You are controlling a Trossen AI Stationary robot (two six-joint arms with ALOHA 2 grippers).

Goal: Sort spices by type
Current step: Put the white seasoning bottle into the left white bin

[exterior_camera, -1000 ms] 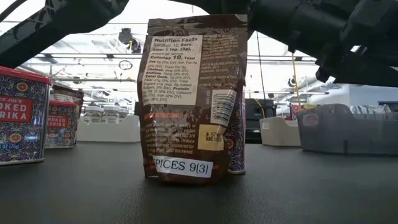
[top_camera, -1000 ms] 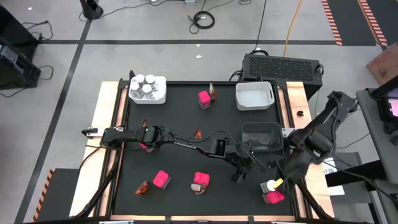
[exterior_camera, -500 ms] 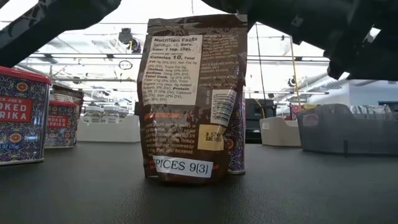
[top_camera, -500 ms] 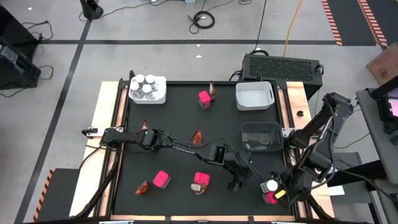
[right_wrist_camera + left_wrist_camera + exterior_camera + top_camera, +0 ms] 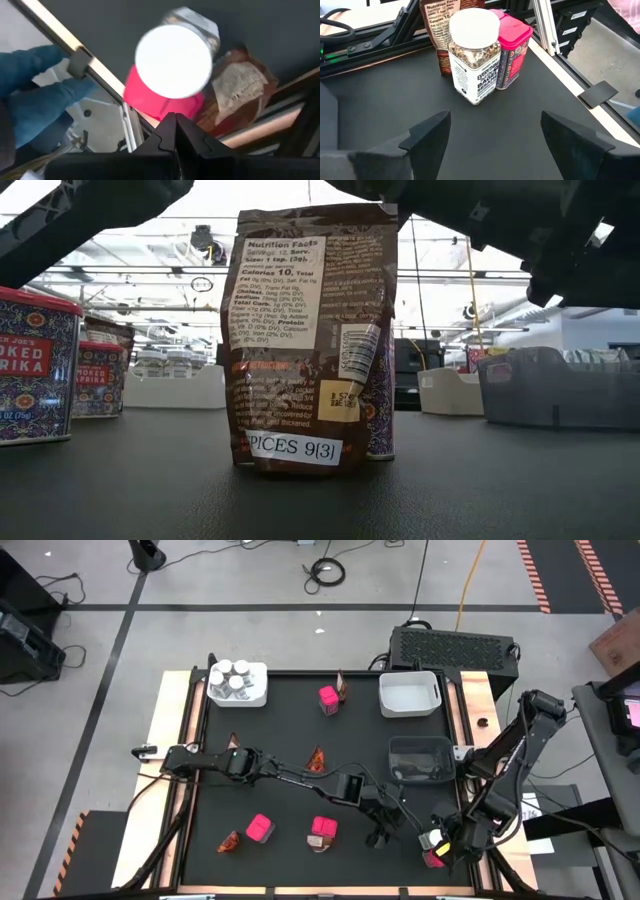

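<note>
Near the table's near right corner stand a clear white-capped jar (image 5: 432,838), a pink cube box (image 5: 436,859) and a brown sachet, all three close together. In the left wrist view the jar (image 5: 474,55), box (image 5: 513,47) and sachet (image 5: 440,30) stand ahead of my open left gripper (image 5: 492,135), apart from its fingers. My left gripper (image 5: 380,828) is left of the group. My shut right gripper (image 5: 452,840) hangs over them and looks down on the jar's cap (image 5: 173,61), the box (image 5: 160,102) and the sachet (image 5: 237,87).
A white bin of jars (image 5: 237,682) sits at the far left, an empty white bin (image 5: 410,693) at the far right, a dark bin (image 5: 420,760) near it. Pink boxes (image 5: 259,828) (image 5: 323,829) (image 5: 328,697) and sachets (image 5: 318,756) (image 5: 229,840) are scattered. An upright sachet (image 5: 310,340) fills the low view.
My right gripper has swung toward the table's near edge and a little left, coming over the jar and pink box at the near right corner. My left arm has drawn slightly toward the near edge. The spices have stayed in place.
</note>
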